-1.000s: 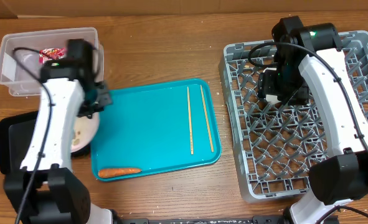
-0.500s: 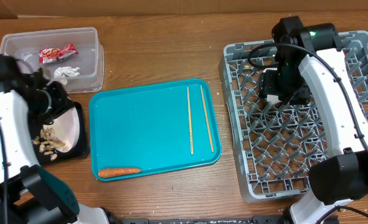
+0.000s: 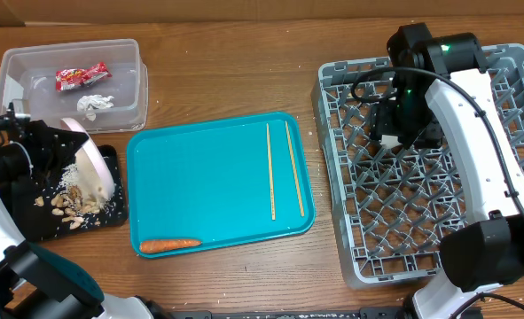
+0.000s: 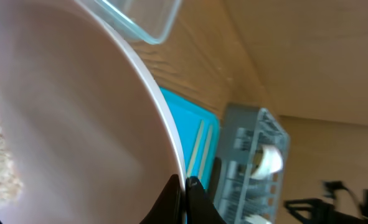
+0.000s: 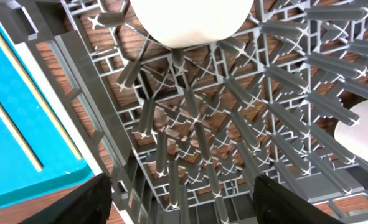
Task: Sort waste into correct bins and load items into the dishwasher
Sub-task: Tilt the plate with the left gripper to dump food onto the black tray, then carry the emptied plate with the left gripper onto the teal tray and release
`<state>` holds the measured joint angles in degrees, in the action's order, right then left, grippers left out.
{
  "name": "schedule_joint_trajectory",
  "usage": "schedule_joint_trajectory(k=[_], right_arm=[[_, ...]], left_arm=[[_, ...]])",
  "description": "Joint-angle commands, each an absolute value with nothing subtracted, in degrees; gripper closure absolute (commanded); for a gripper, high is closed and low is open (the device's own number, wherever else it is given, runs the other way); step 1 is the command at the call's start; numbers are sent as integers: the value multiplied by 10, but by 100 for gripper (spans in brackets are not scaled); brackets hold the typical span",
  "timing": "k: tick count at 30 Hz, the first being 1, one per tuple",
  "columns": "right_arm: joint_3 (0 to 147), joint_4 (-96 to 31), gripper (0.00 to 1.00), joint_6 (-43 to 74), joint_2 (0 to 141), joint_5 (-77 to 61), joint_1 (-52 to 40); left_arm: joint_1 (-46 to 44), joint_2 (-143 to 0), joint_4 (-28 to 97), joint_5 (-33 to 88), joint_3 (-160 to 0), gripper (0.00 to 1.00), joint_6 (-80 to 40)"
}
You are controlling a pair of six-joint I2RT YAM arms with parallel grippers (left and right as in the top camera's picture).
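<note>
A brown wooden table [image 3: 226, 80] holds everything. The plate [image 3: 91, 164] stands steeply tilted on edge over the black tray [image 3: 31, 226] at the table's left side. The left gripper [image 4: 185, 190] pinches its rim, fingers pressed together on the thin edge. Pale nuts [image 3: 71, 204] lie in a heap on the black tray just below the plate, with white rice [image 3: 66, 175] scattered around them.

Behind the black tray sits the clear tub [image 3: 142, 84], holding the red wrapper [image 3: 82, 76] and the tissue [image 3: 94, 103] side by side.

Right of the black tray lies the teal tray [image 3: 208, 177]. The carrot [image 3: 168, 244] rests along its near edge, and the two chopsticks [image 3: 270, 168] lie parallel near its right side, slightly apart.

Farther right is the grey rack [image 3: 421, 204]. The right gripper [image 5: 180, 186] hangs over its far-left part, fingers spread wide with nothing between them. The wrist view shows a white bowl [image 5: 193, 18] among the pegs ahead of it and a second [image 5: 358, 140] off to one side.
</note>
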<state>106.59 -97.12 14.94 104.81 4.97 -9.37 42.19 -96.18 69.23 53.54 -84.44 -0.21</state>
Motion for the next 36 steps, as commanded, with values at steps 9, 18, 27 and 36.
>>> schedule_joint_trajectory(k=[9,18,27,36], right_arm=[[1068,-971,25,147,1044,60,-93],[1068,-969,25,147,1044,60,-93],[1068,-968,25,147,1044,66,-93],[1068,-971,25,147,1044,66,-92]], left_arm=[[476,-963,710,615,-861,96,48],[494,-963,684,576,-860,96,6],[491,-963,708,630,-860,96,46],[450,-959,761,657,-860,96,98]])
